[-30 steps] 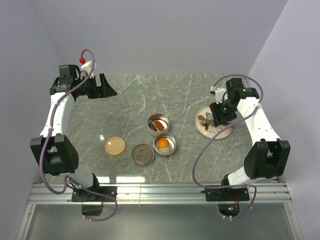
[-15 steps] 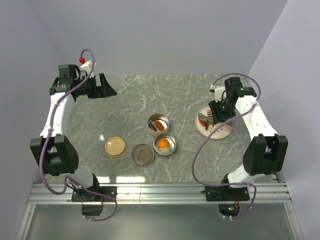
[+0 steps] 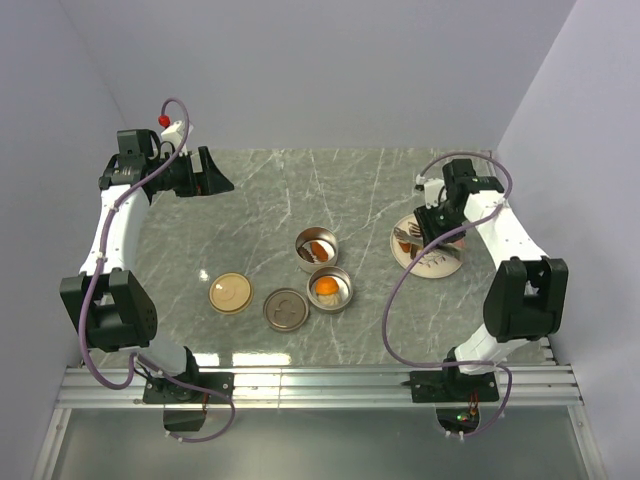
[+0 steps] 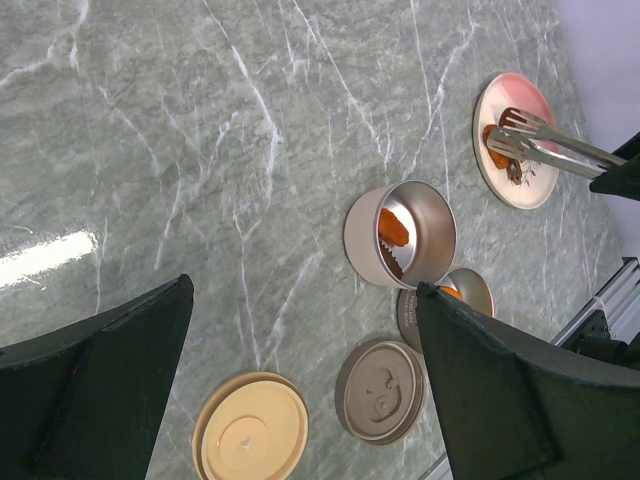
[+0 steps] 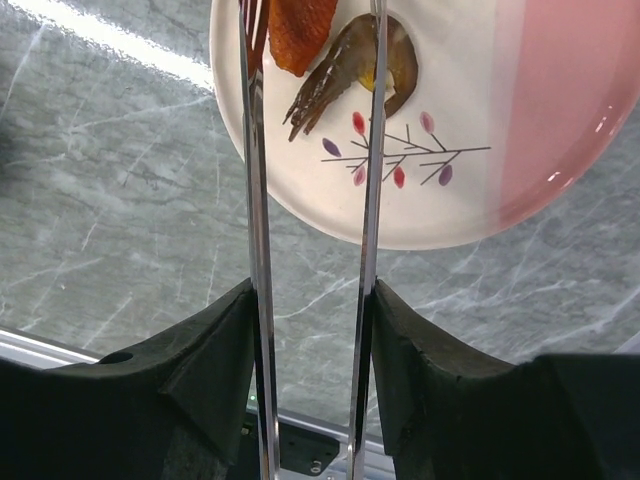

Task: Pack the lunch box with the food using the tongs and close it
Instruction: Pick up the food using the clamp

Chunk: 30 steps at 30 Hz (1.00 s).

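My right gripper (image 5: 312, 300) is shut on the tongs (image 5: 372, 190), one thin silver arm lying against each finger. The arms stand apart, and their tips reach over the pink-and-white plate (image 5: 480, 180). There they flank an orange-red piece of food (image 5: 300, 30) and a brown curled piece (image 5: 365, 55). From above, the gripper (image 3: 440, 222) hovers over the plate (image 3: 432, 265). The lunch box is two open round tins: one (image 3: 316, 247) holds reddish-brown pieces, the other (image 3: 329, 288) an orange chunk. My left gripper (image 3: 212, 177) hangs open and empty at the far left.
Two loose lids lie on the marble table, a tan one (image 3: 229, 293) and a brown one (image 3: 285, 309), left of the tins. Both lids (image 4: 250, 430) (image 4: 380, 390) also show below the left gripper. The metal rail (image 3: 320, 385) runs along the near edge.
The right arm has lowered its wrist and shifted it slightly to the left, carrying the tongs along. The left arm has not moved.
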{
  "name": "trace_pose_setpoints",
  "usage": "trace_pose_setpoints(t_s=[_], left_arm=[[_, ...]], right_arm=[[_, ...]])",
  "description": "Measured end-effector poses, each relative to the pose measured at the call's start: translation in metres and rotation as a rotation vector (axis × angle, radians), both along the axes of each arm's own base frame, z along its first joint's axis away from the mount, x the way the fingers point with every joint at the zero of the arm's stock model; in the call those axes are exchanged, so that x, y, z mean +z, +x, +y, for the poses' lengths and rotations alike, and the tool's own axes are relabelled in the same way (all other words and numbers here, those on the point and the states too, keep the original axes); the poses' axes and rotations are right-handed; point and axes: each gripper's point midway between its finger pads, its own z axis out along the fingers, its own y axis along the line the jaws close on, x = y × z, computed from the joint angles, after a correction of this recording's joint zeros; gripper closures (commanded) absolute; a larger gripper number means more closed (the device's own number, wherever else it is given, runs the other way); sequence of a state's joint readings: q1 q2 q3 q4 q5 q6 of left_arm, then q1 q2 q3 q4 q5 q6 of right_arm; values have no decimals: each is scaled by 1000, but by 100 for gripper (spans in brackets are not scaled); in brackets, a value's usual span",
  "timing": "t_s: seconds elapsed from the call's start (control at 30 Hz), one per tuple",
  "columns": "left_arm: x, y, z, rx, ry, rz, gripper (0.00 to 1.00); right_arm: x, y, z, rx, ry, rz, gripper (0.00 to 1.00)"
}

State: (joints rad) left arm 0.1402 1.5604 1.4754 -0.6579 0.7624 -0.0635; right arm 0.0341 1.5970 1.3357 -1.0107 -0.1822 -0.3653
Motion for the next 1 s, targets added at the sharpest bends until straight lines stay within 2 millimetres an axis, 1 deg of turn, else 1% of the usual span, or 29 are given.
trace_pose_setpoints(t_s=[0.2, 0.47, 0.6, 0.73, 0.83, 1.0], left_arm=[[0, 0, 0, 0, 0, 0, 1], [-1, 0, 0, 0, 0, 2, 1], [-1, 0, 0, 0, 0, 1, 1], [-1, 0, 0, 0, 0, 1, 1], [-1, 0, 0, 0, 0, 2, 1], [-1, 0, 0, 0, 0, 1, 1]], right_arm=[[-9, 0, 4, 8, -7, 11, 49], [-9, -3, 4, 7, -7, 21, 49], [-8, -7, 4, 2, -8, 38, 45], [-8, -8, 4, -10, -10, 45, 45], [-8, -11, 3, -17, -11, 55, 46], [-7, -12, 4, -24, -9, 62, 54]])
